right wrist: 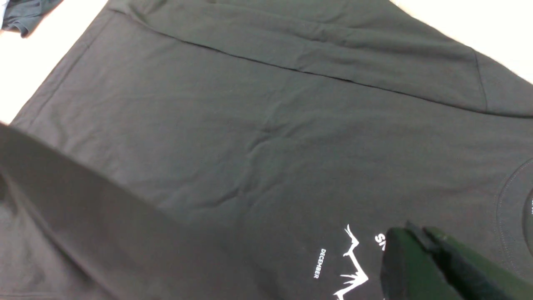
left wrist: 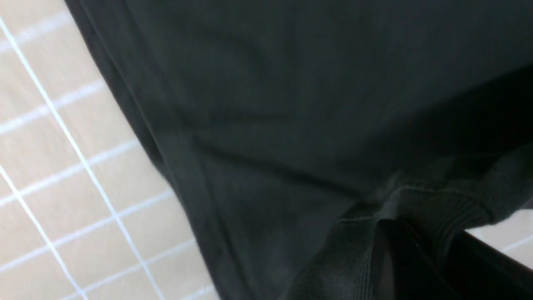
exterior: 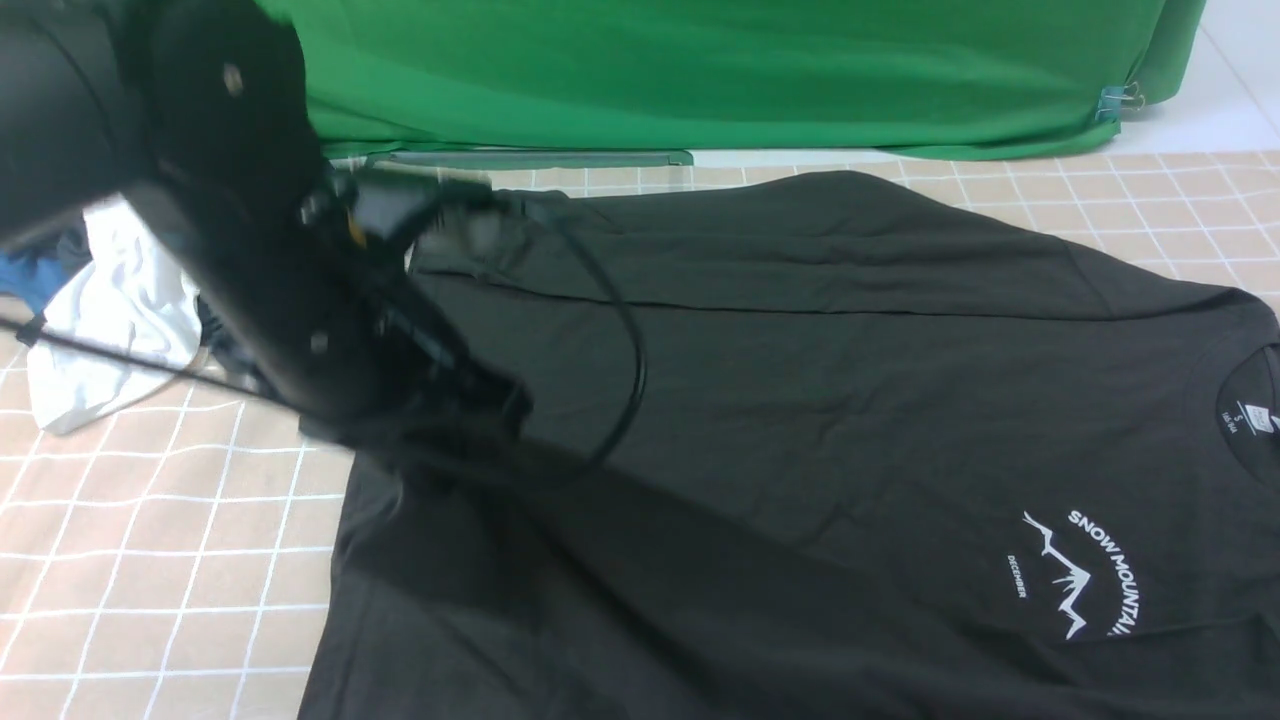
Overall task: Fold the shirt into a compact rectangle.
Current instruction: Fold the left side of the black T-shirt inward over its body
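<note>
the shirt lies spread on the checked cloth, collar toward 3 o'clock. its 12 o'clock side is already folded in along a crease. near 9 o'clock the left gripper pinches a ribbed edge. the right gripper is closed, what it holds unclear. the 6 o'clock side and crosswise folds seem left.

Black shirt — white mountain print

White garment lies crumpled on checked tablecloth.
</note>
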### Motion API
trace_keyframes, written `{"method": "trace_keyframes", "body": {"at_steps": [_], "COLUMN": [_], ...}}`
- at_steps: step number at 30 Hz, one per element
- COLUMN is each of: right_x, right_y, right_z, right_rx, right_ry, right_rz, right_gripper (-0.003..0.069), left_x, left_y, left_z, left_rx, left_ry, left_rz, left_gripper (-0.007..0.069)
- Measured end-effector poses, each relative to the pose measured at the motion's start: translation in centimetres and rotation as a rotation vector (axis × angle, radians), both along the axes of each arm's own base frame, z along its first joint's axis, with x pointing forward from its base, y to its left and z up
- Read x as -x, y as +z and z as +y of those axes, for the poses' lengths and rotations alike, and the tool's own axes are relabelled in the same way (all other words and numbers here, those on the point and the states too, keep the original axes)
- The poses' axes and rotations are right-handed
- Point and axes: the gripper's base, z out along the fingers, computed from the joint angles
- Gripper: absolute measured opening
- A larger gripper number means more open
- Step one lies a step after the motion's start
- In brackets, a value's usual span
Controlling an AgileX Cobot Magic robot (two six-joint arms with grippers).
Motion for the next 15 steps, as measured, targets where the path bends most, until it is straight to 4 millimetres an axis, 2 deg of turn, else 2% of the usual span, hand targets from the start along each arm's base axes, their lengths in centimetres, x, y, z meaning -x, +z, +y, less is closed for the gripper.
{"method": "trace_keyframes", "body": {"at_steps": [7, 9, 12, 15], "right_x": [0.0, 0.0, 0.0, 0.0], "right_y": [0.0, 0.0, 0.0, 0.0], "right_z": [0.0, 0.0, 0.0, 0.0], "right_rx": [0.000, 0.000, 0.000, 0.000], "right_ry": [0.000, 0.000, 0.000, 0.000], "right_rz": [0.000, 0.000, 0.000, 0.000], "right_gripper": [0.0052, 0.0052, 0.0052, 0.0052], "left_x": [-0.5, -0.5, -0.9, -2.2], "left_y": [4.4, 4.9, 4.5, 3.0], "left_z": [-0.2, -0.1, 0.1, 0.3], "left_rx": [0.072, 0.063, 0.011, -0.035], "left_ry": [0.020, 0.019, 0.005, 0.009], "left_rz": [-0.132, -0.155, -0.167, -0.134], "left_gripper": [0.0020, 0.0020, 0.0020, 0.0020]}}
